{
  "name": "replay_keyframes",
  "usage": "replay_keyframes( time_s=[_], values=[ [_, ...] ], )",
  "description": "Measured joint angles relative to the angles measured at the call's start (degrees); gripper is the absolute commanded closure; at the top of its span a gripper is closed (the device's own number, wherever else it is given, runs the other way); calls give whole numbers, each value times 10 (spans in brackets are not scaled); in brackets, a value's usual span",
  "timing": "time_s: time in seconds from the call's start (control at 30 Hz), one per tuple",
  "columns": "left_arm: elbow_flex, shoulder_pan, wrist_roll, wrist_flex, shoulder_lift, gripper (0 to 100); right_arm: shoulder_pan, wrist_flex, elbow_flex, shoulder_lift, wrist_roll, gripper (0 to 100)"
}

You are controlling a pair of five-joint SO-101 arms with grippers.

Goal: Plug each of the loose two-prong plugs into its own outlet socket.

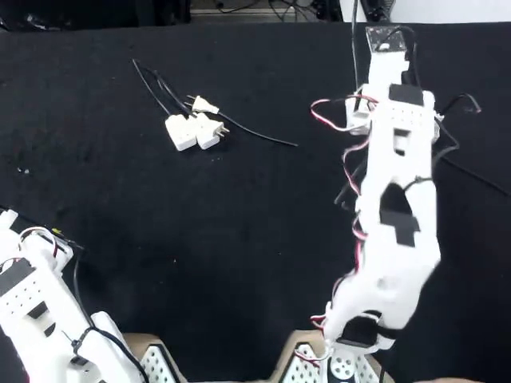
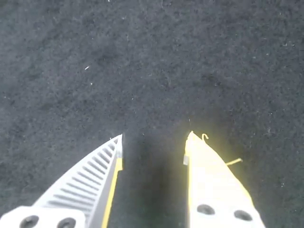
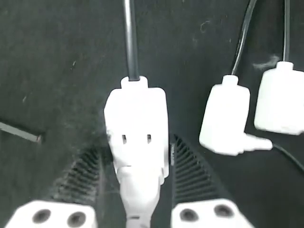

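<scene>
Pinched in right gripper [image 3: 137, 147]: white socket [image 3: 137, 114], with plug [image 3: 223, 118] in its near end. Looks light, hard, smooth, maybe slippy. Best to hold plug by its fat sides, away from prongs [image 3: 259, 141] and cord [image 3: 240, 42]. Left gripper [image 2: 153, 142]: spread apart, holding nothing.

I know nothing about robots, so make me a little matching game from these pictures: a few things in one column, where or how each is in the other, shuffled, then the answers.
Things
1. left hand
2. right hand
3. white block
4. plug

States
A. prongs hidden, pushed into the block
B. open above bare black table
C. shows two small slots on its face
D. straddling the white block

Pairs: 1-B, 2-D, 3-C, 4-A
</scene>
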Motion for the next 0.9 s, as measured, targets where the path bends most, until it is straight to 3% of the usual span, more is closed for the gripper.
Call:
replay_keyframes(
  time_s=[0.4, 0.9],
  values=[
    [6, 0, 0, -4, -1, 784, 0, 103, -214, 116, 8, 988],
    [7, 1, 0, -5, -1, 784, 1, 114, -354, 265, 8, 988]
  ],
)
